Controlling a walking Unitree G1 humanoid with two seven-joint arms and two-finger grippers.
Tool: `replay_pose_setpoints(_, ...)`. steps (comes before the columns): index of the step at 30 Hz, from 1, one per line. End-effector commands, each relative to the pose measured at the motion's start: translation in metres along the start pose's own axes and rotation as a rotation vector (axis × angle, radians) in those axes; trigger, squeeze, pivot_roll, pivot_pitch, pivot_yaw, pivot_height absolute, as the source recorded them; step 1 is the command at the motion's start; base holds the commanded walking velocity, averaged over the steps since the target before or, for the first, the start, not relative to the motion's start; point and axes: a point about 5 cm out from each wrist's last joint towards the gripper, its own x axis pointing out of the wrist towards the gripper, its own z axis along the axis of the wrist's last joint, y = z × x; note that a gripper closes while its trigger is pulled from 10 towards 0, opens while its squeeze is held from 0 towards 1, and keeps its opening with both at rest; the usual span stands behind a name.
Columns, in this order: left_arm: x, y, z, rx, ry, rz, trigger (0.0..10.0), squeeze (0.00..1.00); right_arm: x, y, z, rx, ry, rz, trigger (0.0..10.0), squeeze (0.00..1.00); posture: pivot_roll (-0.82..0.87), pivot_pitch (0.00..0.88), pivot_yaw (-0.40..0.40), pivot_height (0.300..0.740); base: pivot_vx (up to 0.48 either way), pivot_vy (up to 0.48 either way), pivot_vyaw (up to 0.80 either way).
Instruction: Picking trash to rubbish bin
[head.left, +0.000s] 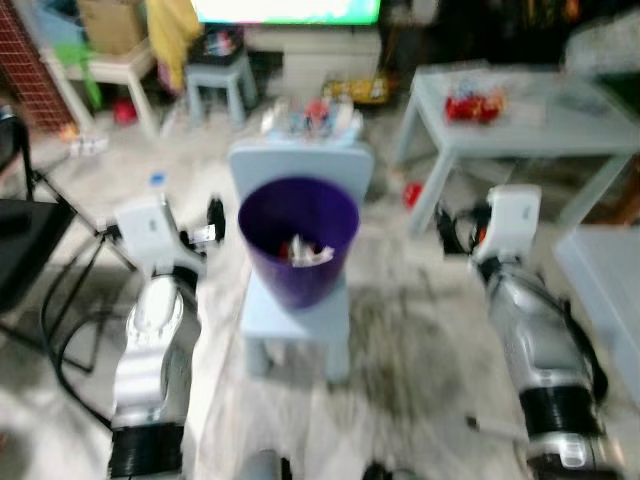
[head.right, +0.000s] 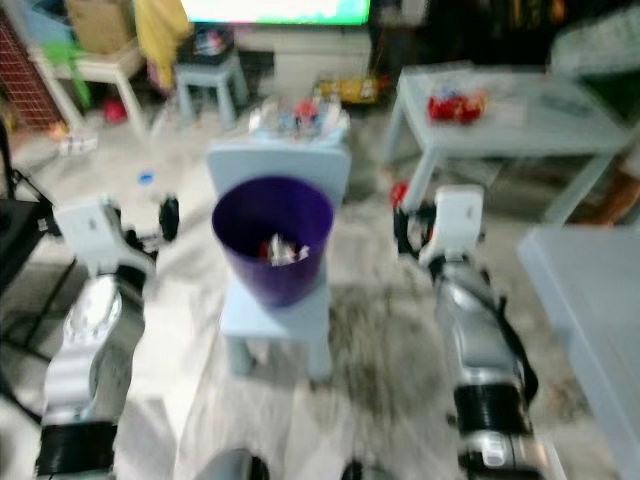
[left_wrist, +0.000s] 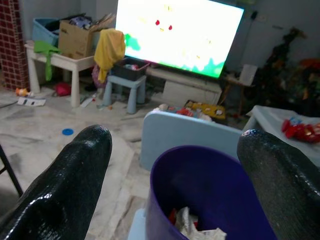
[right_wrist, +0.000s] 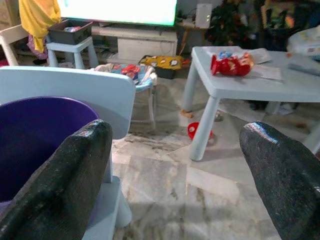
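A purple bin (head.left: 298, 240) holding crumpled trash (head.left: 305, 252) stands on a pale blue chair (head.left: 300, 300). Both grippers, left (left_wrist: 170, 165) and right (right_wrist: 175, 165), gape wide and empty. Marble floor (head.left: 420, 340), table (head.left: 520, 125), lit TV (left_wrist: 180, 32) behind.

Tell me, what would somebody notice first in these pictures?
The round purple plastic bin stands on a small pale blue chair in the middle, with crumpled trash inside. The left gripper and right gripper are open on either side of it. Behind glows a big bright TV screen.
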Motion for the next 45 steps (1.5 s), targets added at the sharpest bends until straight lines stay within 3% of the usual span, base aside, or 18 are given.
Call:
replay_pose_setpoints(1, -0.0016, 0.0005, -0.0027, -0.004, 0.010, 0.008, 10.0, 0.00, 0.0006, -0.0021, 0.0035, -0.007, -0.007, -0.010, 10.0, 0.00, 0.15, 0.117, -0.029, 0.740, -0.292, 0.000, 0.00)
replay_pose_setpoints(23, -0.0005, -0.0027, -0.0044, -0.013, 0.012, 0.006, 10.0, 0.00, 0.0014, -0.0057, 0.0074, -0.017, -0.021, -0.020, 10.0, 0.00, 0.14, 0.120, -0.036, 0.740, -0.291, 0.000, 0.00)
replay_pose_setpoints(31, 0.0003, -0.0037, -0.0042, -0.002, 0.008, 0.005, 10.0, 0.00, 0.0021, -0.0052, 0.0068, -0.002, -0.014, -0.022, 10.0, 0.00, 0.14, 0.118, -0.034, 0.740, 0.000, 0.000, 0.00)
replay_pose_setpoints(45, 0.0014, -0.0036, -0.0047, -0.025, 0.010, -0.016, 10.0, 0.00, 0.0037, -0.0038, 0.0076, 0.002, -0.013, -0.011, 10.0, 0.00, 0.14, 0.109, -0.033, 0.740, 0.000, 0.000, -0.77)
